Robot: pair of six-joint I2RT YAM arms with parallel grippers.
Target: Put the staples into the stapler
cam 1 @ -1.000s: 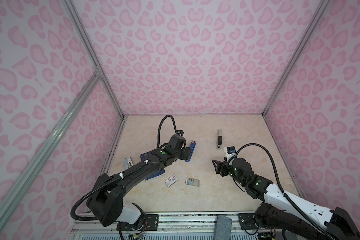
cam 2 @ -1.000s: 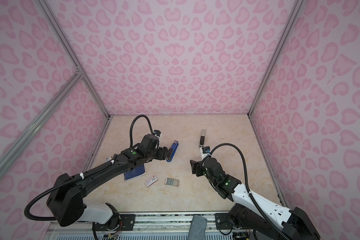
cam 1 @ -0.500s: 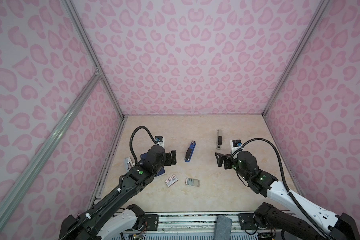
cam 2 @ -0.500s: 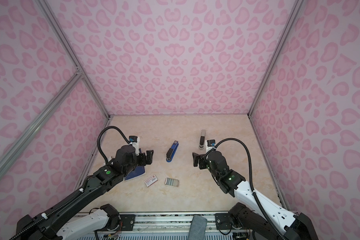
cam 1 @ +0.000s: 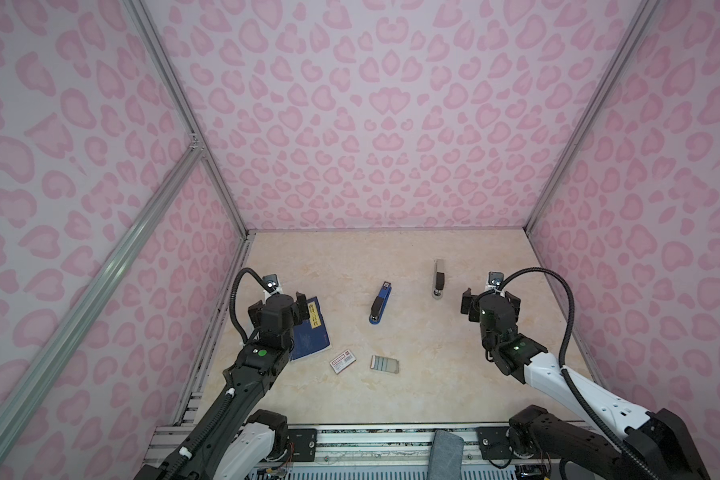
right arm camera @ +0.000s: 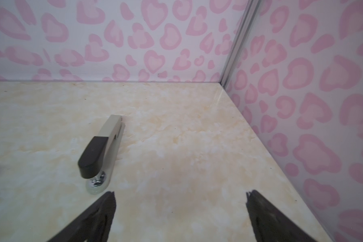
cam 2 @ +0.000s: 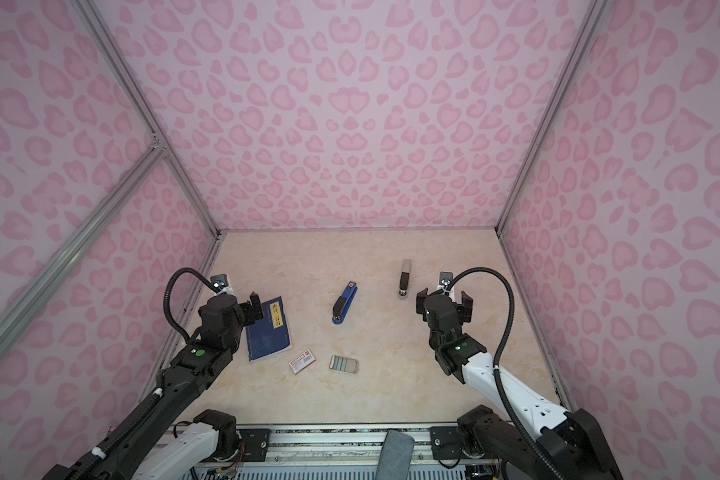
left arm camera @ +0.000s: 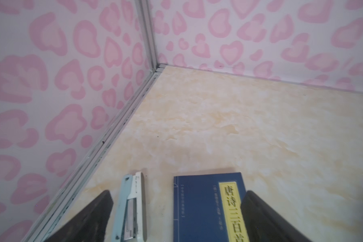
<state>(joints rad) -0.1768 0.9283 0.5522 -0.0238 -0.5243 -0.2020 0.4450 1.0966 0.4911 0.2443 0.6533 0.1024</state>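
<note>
The right gripper (right arm camera: 180, 194) hangs with its dark jaws wide apart and nothing between them. At its eleven o'clock a closed beige-and-black stapler (right arm camera: 102, 153) lies on the marbled table (right arm camera: 197, 136), black end nearest.

The left gripper (cam 1: 278, 306) and right gripper (cam 1: 490, 302) are black; arms (cam 1: 558, 374) carry looping cables (cam 1: 535, 270), green lights (cam 1: 262, 353).

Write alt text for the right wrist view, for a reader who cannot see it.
A beige and black stapler lies on a pale marbled table, just beyond the right claw, whose two dark fingers stand wide open with nothing between them. Pink-patterned walls meet in a corner behind.
</note>
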